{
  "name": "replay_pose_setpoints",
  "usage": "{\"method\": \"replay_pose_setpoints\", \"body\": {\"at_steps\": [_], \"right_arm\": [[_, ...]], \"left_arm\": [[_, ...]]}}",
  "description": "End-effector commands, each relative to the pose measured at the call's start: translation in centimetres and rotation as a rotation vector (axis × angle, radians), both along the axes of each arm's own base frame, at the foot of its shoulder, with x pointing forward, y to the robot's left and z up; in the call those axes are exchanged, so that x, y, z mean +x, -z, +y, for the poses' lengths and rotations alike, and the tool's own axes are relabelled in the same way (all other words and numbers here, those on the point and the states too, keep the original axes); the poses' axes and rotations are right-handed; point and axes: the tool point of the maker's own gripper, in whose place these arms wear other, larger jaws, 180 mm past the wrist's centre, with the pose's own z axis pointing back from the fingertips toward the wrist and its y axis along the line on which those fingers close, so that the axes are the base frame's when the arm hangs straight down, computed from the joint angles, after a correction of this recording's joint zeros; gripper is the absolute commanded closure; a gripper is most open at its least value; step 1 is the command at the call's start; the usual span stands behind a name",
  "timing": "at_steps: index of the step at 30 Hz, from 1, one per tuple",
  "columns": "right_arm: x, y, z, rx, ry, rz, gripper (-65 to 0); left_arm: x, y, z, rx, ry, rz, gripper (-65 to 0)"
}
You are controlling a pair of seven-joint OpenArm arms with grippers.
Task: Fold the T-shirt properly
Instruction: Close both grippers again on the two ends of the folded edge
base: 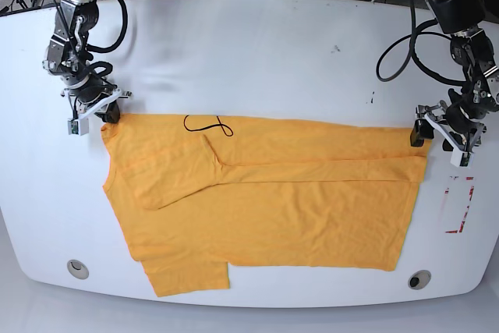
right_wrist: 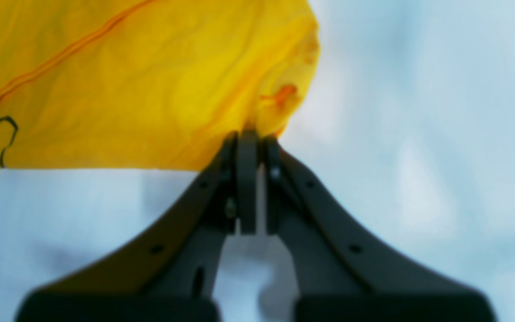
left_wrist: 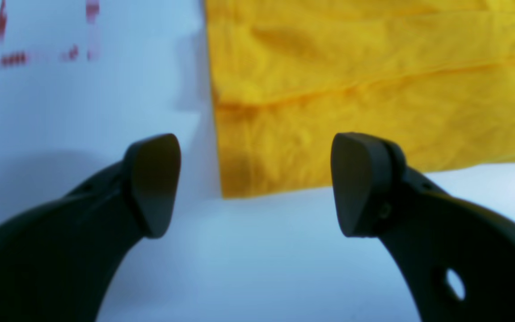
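Wrinkly orange-yellow cotton T-shirt (base: 273,200) lies spread on my white table (base: 257,60). My right end effector (right_wrist: 253,138) pinches its corner; my left end effector (left_wrist: 255,183) gapes empty beside its hem.

No legible text anywhere. Red printed marks on a white label (base: 458,204) lying on the table (base: 273,60), perhaps lettering, too blurred to read.
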Motion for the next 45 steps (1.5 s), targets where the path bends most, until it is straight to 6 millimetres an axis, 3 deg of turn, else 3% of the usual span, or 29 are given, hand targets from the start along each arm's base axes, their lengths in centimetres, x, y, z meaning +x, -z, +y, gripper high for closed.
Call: {"method": "replay_pose_setpoints", "body": {"at_steps": [1,17,35,39,41,45], "right_arm": [[0.9,-1.5,-0.5,-0.016,-0.005,-0.045,-0.1],[0.9,-1.5,-0.5,-0.016,-0.008,-0.043,0.0],[0.8,-1.3,-0.6,-0.012,-0.004,-0.039,0.0],[0.8,-1.3,-0.5,-0.012,-0.006,-0.04,0.0],[0.8,-1.3,-0.6,-0.012,-0.002,-0.038,0.0],[0.8,-1.3,-0.6,-0.012,-0.003,-0.038,0.0]], "left_arm": [[1.0,-1.6,0.7,-0.001,-0.005,-0.055,-49.1],[0.2,0.9,1.0,-0.033,-0.038,0.006,-49.3],[0.3,3.8,-0.5,-0.103,-0.026,0.077,-48.9],[0.1,4.4,-1.0,-0.114,-0.017,0.092,-44.1],[-0.2,5.1,-1.3,-0.127,-0.017,0.108,-26.7],[-0.3,5.4,-1.4,-0.134,-0.023,0.114,-16.4]]}}
